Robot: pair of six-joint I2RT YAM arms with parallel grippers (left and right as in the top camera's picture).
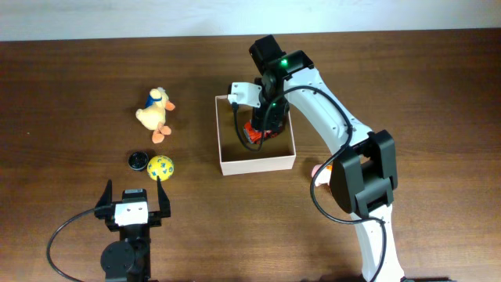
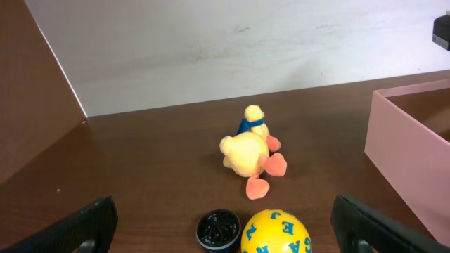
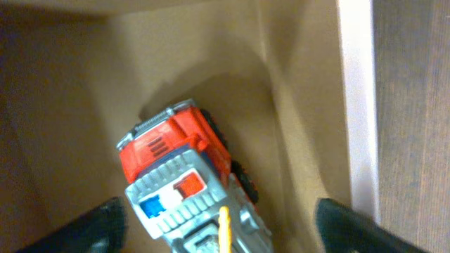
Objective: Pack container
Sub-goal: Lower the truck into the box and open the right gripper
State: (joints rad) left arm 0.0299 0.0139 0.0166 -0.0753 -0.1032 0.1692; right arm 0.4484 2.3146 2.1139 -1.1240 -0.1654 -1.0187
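Dark wood table (image 1: pixel 438 94): your container (image 1: pixel 258 164) sits centre, red truck (image 3: pixel 179 176) already inside, right gripper (image 3: pixel 221 221) released above it; duck (image 1: pixel 156 112), yellow ball (image 1: pixel 160 167) and black cap (image 1: pixel 138 160) lie outside, left, by your empty, spread left gripper (image 1: pixel 133 195)

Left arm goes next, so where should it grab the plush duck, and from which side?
Probably its round yellow body, from straight above: the duck lies flat, head and thin orange feet at opposite ends, with nothing crowding it.

Right hand (image 1: pixel 262 130) hangs over a red toy (image 1: pixel 251 136) in the container (image 1: pixel 258 164).
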